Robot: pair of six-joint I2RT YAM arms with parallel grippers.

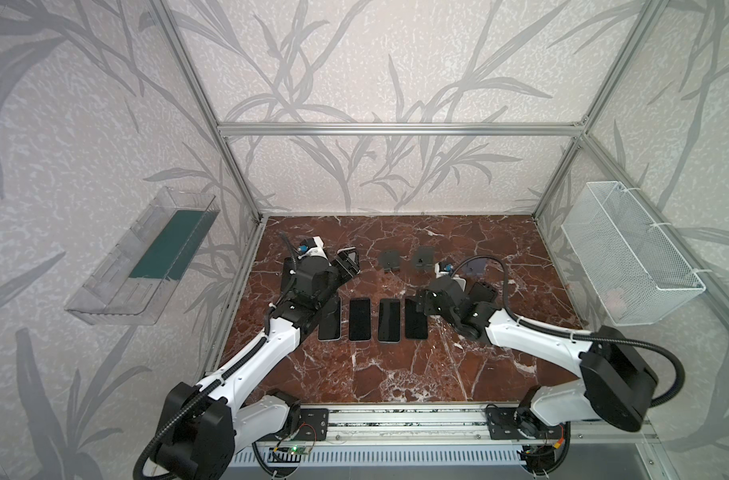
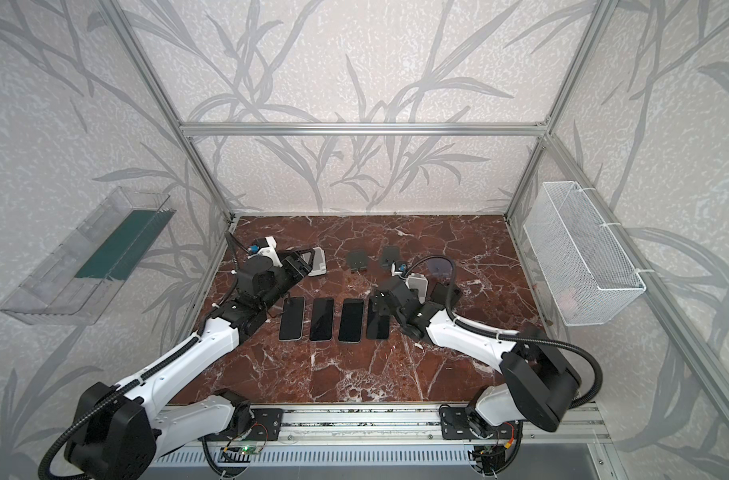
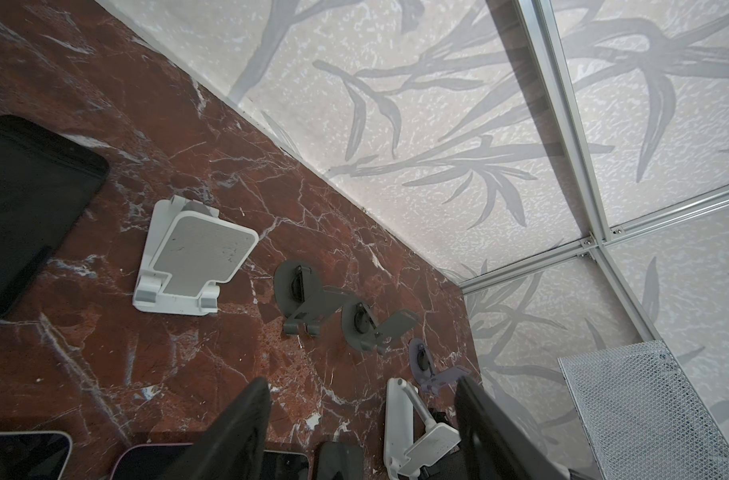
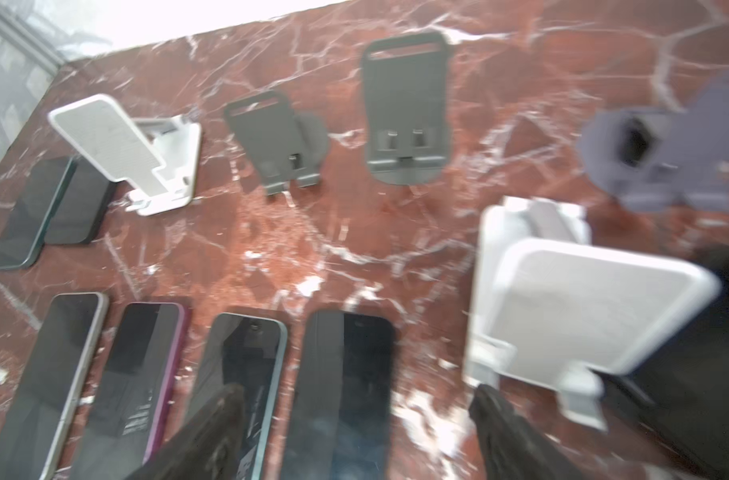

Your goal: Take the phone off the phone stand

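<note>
In both top views four phones lie flat in a row on the counter [image 1: 396, 374], screens up. The rightmost phone [image 1: 416, 326] has its far end under the right claw [image 1: 420, 305]. Its long axis runs from the front rail toward the back wall, parallel to its neighbours. The left claw [image 2: 302, 264] sits just beside a white stand [image 2: 319, 264], well apart from the row.

In the left wrist view the left claw's fingers [image 3: 242, 424] stand apart with nothing between them. Five stands show here: two white ones, two grey stands [image 3: 308, 299] and a purple stand [image 3: 433, 365]. None carries a phone. A fifth phone [image 3: 26, 208] seems to lie on the counter beside that first white stand.

The right wrist view is somewhat blurred. The right claw's fingers [image 4: 217, 424] are apart and hold nothing. The phone lies flat below them, near the second white stand [image 4: 570, 299], which is empty. Which end of the phone is its top I cannot tell.

The removal looks done, since every stand in sight is bare. All that seems left is to draw the arm clear.
</note>
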